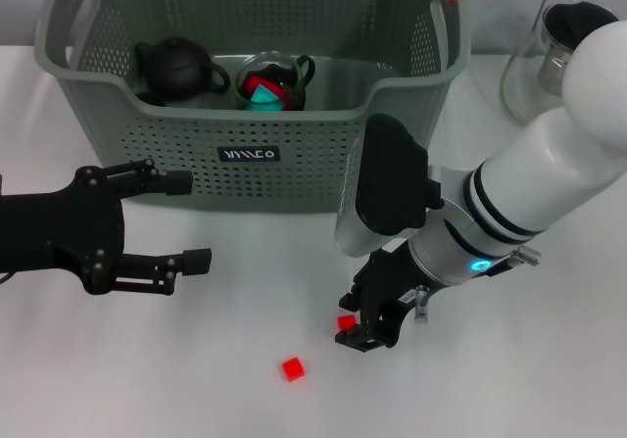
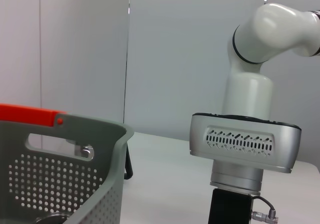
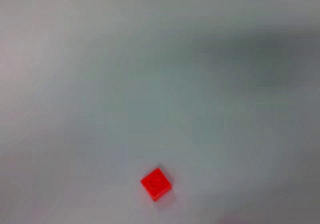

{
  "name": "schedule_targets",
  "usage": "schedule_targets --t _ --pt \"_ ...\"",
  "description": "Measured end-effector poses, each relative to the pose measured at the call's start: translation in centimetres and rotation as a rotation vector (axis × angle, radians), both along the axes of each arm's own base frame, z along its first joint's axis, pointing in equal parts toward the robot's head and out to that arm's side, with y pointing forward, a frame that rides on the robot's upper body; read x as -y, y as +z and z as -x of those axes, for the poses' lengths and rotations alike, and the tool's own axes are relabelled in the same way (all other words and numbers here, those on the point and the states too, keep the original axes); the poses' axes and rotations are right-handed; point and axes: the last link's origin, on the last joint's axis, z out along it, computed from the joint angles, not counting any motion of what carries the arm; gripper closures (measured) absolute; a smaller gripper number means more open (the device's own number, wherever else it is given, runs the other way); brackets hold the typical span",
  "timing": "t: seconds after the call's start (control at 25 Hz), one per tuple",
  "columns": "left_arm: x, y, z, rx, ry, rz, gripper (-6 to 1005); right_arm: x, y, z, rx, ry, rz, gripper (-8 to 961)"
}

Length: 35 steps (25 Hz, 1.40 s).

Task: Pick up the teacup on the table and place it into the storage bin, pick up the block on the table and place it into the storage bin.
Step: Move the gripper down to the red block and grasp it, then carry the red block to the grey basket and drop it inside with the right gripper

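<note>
On your left, the left gripper (image 1: 191, 219) hangs well above the white bench (image 1: 147, 379) in front of the storage bin (image 1: 245, 115), its fingers (image 1: 196, 260) spread wide and holding nothing. Behind it the bin stands at the back of the bench, and inside it you see a dark teapot (image 1: 176, 69) beside a glass teacup (image 1: 274, 82) with red and teal pieces in it. Nearer you, a loose red block (image 1: 292, 368) lies on the bench, well apart from the bin. Just right of it, the right gripper (image 1: 364, 328) points down at the bench with a second red block (image 1: 346, 321) at its tips; its fingers are half open, not clenched on that block. A glass jug (image 1: 549, 56) stands at far right.
</note>
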Motion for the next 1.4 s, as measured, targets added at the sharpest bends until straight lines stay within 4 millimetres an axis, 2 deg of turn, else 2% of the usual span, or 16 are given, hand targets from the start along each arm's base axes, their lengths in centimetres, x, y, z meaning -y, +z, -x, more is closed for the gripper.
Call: schedule_targets --t 0.64,1.08,1.28,1.4 --pt "-0.03 0.0 0.0 -0.001 0.0 -0.001 86 0.26 -0.24 -0.16 0.012 0.003 0.013 527" --pt "0.12 0.0 0.16 -0.001 0.006 -0.001 87 0.24 -0.26 -0.34 0.02 -0.009 0.011 648" --pt "0.19 0.01 0.14 0.002 0.004 0.001 87 0.17 0.14 -0.01 0.005 0.003 0.003 830" --pt "0.2 0.02 0.14 0.002 0.004 0.001 88 0.12 0.58 0.38 -0.01 0.007 0.002 830"
